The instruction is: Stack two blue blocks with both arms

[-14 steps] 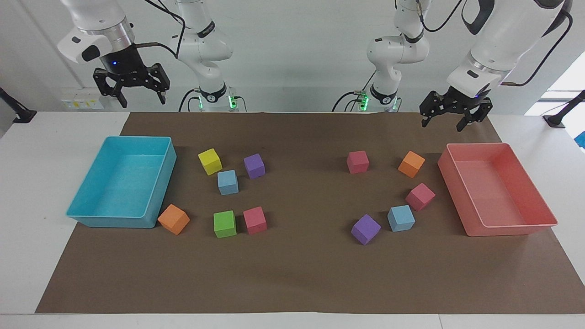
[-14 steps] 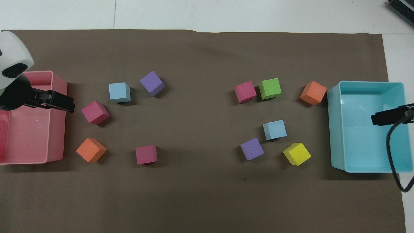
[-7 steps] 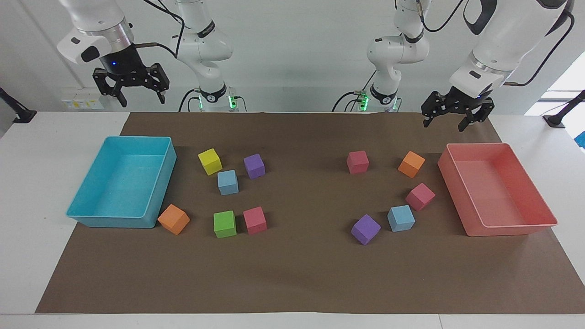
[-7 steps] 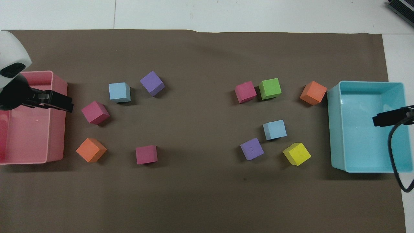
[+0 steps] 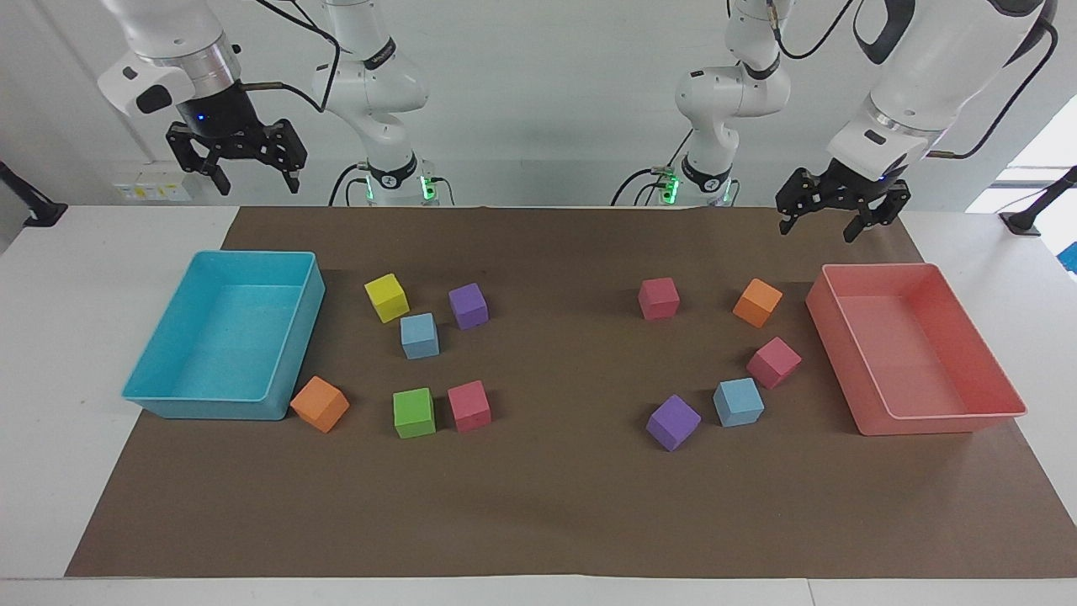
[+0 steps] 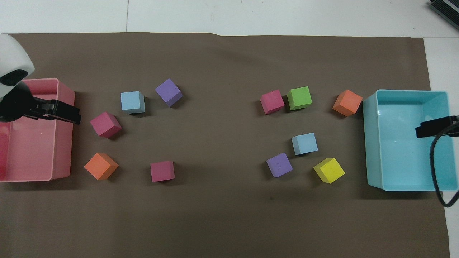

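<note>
Two small sky-blue matte foam cubes sit apart on the brown paper sheet (image 5: 538, 505) that covers the white desk (image 5: 50, 337). One blue cube (image 5: 419, 335) lies toward the right arm's end of the desk, just beside a yellow foam cube (image 5: 386, 297) and a purple foam cube (image 5: 468, 305), both a little nearer to the robots; a green foam cube (image 5: 414, 412) and a pink foam cube (image 5: 469, 406) stand side by side farther from the robots. The other blue cube (image 5: 738, 401) lies toward the left arm's end, between a second purple foam cube (image 5: 673, 422) and a second pink foam cube (image 5: 773, 362), close to both.

The large turquoise plastic tray (image 5: 189, 404) is at the right arm's end, an orange foam cube (image 5: 320, 403) touching its corner. The salmon-pink plastic tray (image 5: 942, 421) is at the left arm's end, with another orange foam cube (image 5: 757, 302) and a third pink foam cube (image 5: 658, 298) nearby.

The right tool (image 5: 255, 180) hangs high in the air over the turquoise tray, fingers spread and released, holding nothing. The left tool (image 5: 818, 227) hangs raised over the inner edge of the salmon tray, likewise released and empty
</note>
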